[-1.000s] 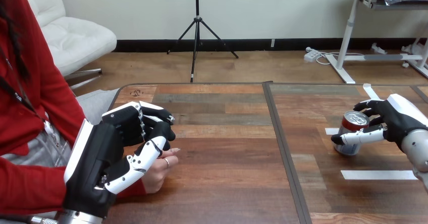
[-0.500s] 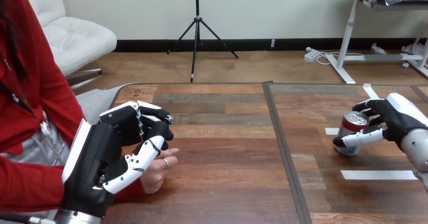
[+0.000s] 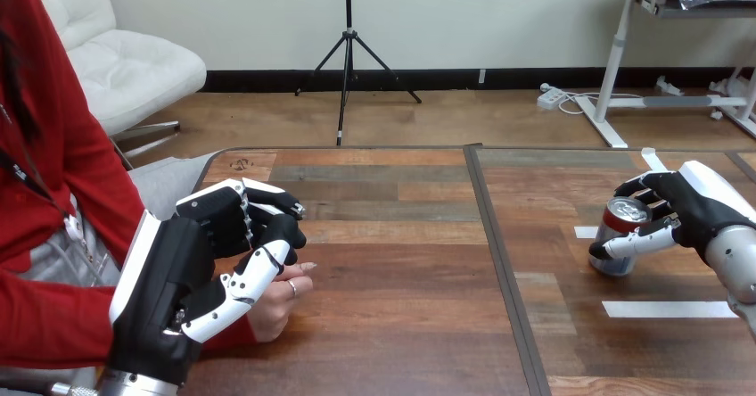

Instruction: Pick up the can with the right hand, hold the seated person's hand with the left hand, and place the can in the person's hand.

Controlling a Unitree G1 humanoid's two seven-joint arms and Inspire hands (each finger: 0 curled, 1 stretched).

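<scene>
Clasping the person's hand (image 3: 278,305), lower left, in the black-and-white left hand (image 3: 192,276); reaching round the red-and-silver metal can (image 3: 615,246), mid-right, with the right hand (image 3: 694,204); not yet lifted off the wooden desk (image 3: 401,325) or delivered.

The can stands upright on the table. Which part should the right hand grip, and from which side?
I would take the can round its side wall, coming from its right, as the right hand does: the can is upright and round, so thumb in front and fingers behind can wrap it.
</scene>
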